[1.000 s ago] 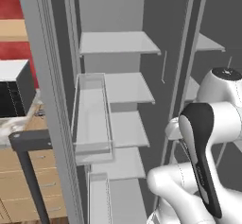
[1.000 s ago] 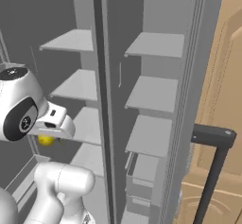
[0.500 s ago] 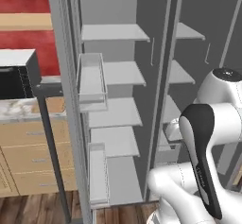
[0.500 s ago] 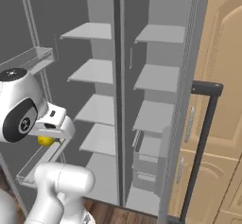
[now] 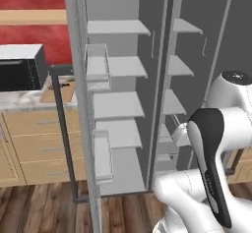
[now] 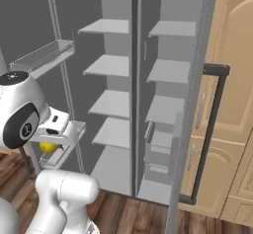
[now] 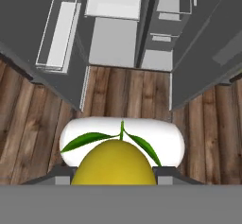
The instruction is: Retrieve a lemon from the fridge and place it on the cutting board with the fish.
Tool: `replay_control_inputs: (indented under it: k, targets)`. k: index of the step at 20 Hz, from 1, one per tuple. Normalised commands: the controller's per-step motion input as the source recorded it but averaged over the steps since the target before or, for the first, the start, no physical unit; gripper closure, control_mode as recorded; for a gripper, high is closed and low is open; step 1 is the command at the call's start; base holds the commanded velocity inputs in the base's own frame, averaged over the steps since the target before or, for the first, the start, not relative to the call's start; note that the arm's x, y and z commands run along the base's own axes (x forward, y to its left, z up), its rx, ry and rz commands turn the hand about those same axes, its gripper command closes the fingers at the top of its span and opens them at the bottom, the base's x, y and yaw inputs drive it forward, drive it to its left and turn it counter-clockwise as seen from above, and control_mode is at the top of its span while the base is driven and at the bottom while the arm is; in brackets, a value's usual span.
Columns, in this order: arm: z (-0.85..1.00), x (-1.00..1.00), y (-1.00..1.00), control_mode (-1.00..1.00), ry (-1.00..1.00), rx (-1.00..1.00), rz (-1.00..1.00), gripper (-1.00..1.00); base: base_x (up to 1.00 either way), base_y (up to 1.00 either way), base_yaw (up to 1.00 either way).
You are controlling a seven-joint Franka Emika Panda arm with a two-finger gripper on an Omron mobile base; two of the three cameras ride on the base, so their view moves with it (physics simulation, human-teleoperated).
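Observation:
The lemon (image 7: 113, 164), bright yellow with green leaves, fills the bottom of the hand view, and my gripper (image 7: 113, 176) is shut on it, one finger on each side. From the right base view the lemon (image 6: 47, 147) hangs under the hand, with the gripper (image 6: 49, 143) in front of the open fridge (image 6: 118, 104) and above the floor. The fridge (image 5: 120, 104) stands with both doors open, its pale shelves bare. A light-brown cutting board (image 5: 51, 94) lies on the counter beside the microwave, partly behind the door's bar handle. I cannot make out the fish.
A black-fronted microwave (image 5: 19, 67) sits on the counter above wooden drawers (image 5: 39, 148) at the left. The open left fridge door (image 5: 81, 104) carries clear bins and juts toward me. The right door (image 6: 190, 104) has a dark handle and stands by beige cabinets (image 6: 232, 104). Wood floor (image 7: 42, 119) lies below.
Both base views have pulled back from the fridge and swung, so the counter and microwave show more in the left one. The lemon stays in the gripper.

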Motion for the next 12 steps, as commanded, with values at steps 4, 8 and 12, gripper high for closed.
replay_control_inputs:
  k: [4,8,12]
  targets:
    - [0.00,0.00,0.00,1.00,0.00,0.00,0.00,1.00,-0.48,0.63,0.00]
    - [0.00,0.00,0.00,1.00,0.00,0.00,0.00,1.00,-0.41,0.79,0.00]
    - [0.00,0.00,0.00,1.00,0.00,0.00,0.00,1.00,-0.27,0.83,0.00]
